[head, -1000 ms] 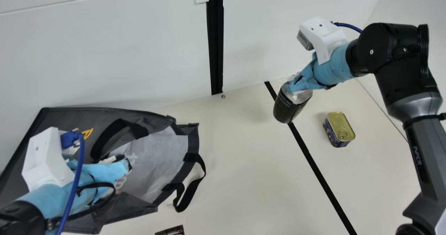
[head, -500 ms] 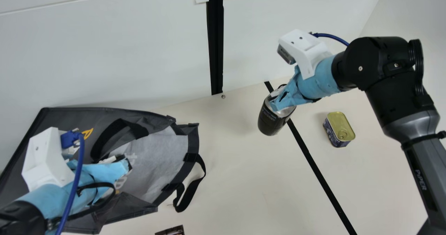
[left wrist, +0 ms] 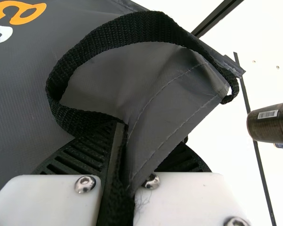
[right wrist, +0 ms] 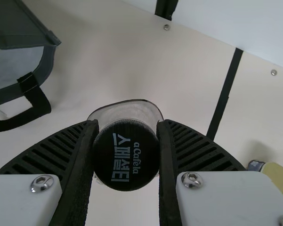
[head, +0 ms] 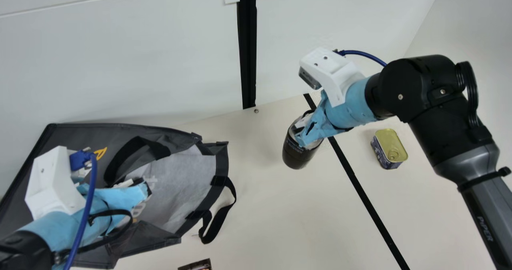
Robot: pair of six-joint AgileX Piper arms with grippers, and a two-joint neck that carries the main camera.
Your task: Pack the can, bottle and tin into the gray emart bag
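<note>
Gray bag [head: 80, 136] partly out of frame

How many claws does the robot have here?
2. The left claw is pinching the gray bag by its edge. The right claw is holding the bottle, out over the table between the bag and the tin.

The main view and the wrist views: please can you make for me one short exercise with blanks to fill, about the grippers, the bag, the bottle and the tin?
The right gripper holds the ____, which has a black cap.
The left gripper has its jaws shut on the fabric of the ____.
In the main view, the tin rests to the ____ of the black stripe.
Missing words: bottle; bag; right.
</note>
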